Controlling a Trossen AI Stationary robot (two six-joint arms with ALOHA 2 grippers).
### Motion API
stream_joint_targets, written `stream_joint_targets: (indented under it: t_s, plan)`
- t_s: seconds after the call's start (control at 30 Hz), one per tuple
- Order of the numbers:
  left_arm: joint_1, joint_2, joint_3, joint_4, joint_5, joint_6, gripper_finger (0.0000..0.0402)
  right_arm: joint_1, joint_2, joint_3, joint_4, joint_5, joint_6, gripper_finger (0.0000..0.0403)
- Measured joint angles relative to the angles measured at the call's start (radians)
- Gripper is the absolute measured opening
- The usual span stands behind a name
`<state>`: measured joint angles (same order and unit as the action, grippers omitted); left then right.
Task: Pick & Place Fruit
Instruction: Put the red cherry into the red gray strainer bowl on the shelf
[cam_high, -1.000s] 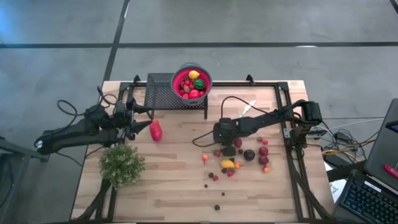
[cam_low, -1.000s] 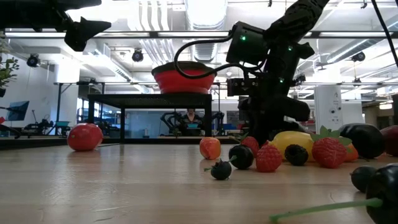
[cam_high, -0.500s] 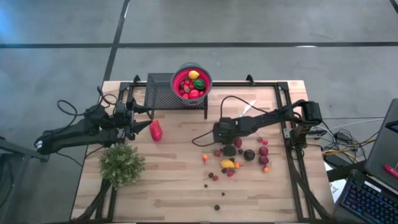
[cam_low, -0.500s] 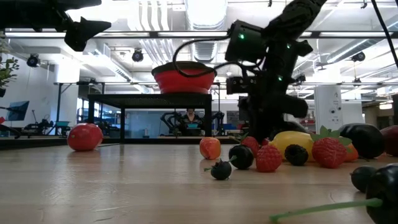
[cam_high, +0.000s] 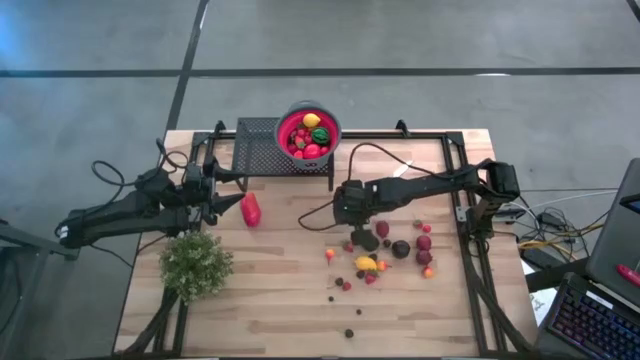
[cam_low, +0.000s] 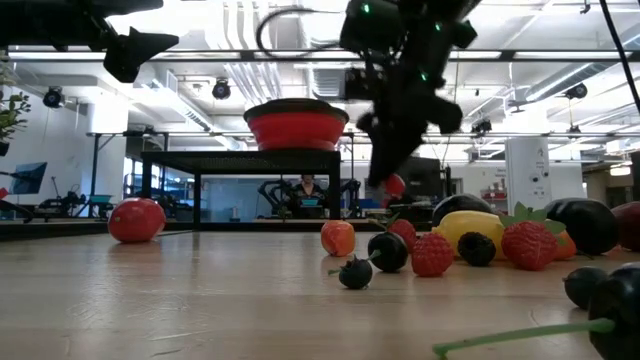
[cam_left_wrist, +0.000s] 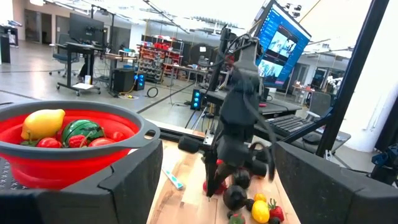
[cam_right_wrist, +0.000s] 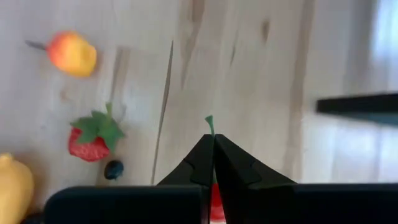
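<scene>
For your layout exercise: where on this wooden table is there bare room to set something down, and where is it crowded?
Bare wood lies between the bushy green plant and the scattered small toy fruits, along the near edge. Another patch sits between the large red fruit piece and the right gripper. The fruit scatter is crowded; the black mesh stand with the red bowl fills the far edge.

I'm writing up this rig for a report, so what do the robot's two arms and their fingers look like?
Both arms are dark, slim and jointed. The left arm and right arm trail black cables. The right gripper has black, wedge-shaped fingers; green lights glow on its wrist.
</scene>
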<state>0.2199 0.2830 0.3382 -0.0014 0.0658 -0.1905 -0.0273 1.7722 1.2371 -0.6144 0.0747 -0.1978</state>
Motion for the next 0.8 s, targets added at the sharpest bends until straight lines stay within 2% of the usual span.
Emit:
stream_joint_targets:
  t_s: [0.4,0.8]
  plan:
    - [0.000,0.000,0.000,0.000,0.000,0.000,0.0312,-0.005,-0.049,0.179,-0.035,-0.057,-0.070,0.0008]
    - [0.000,0.000,0.000,0.000,0.000,0.000,0.0312,-0.112,-0.051,0.385,-0.031,-0.048,-0.134,0.0008]
